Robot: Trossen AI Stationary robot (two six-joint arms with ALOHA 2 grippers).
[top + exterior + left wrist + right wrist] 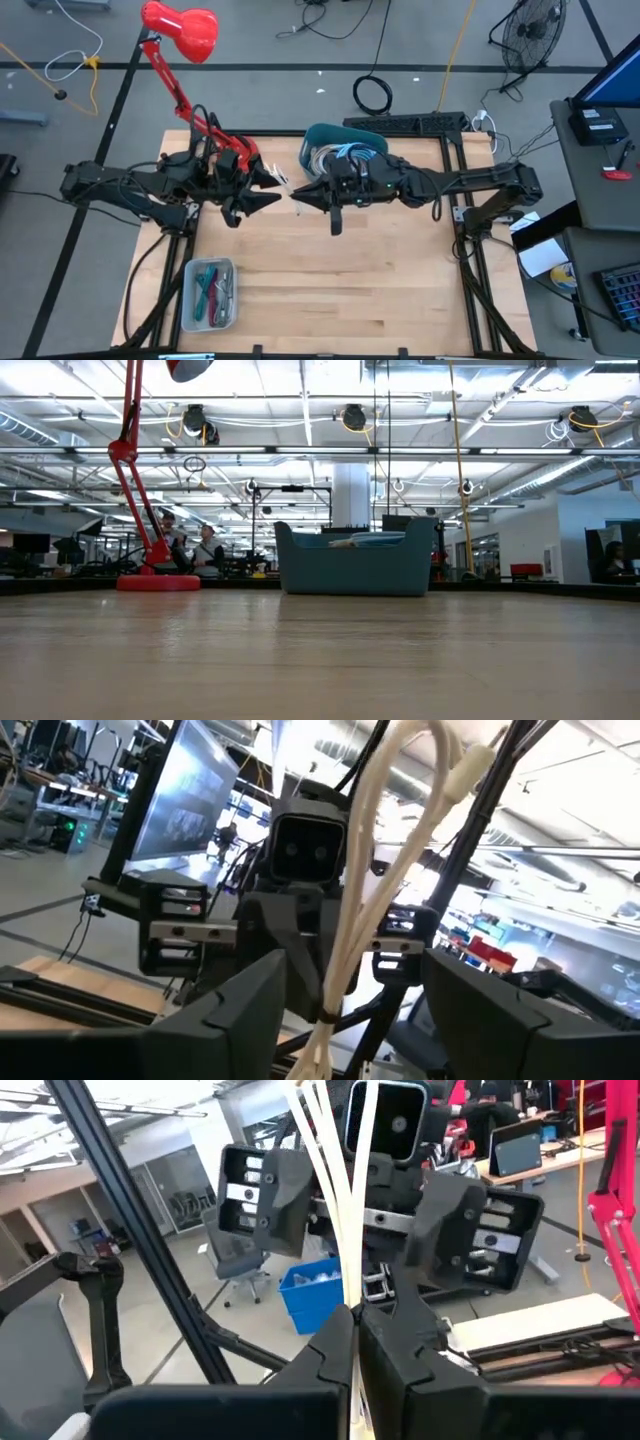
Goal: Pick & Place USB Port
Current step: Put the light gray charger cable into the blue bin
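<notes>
You have a mid-air handover in hand, just in front of the teal bin: the left end effector has its fingers spread on either side of the white USB cable, not yet pinching it, while the right end effector is clenched on that same cable, held off the desk. Next, I judge, you need the left to clamp before the right lets go, then carry the cable to the clear tray, well in front of the bin.
</notes>
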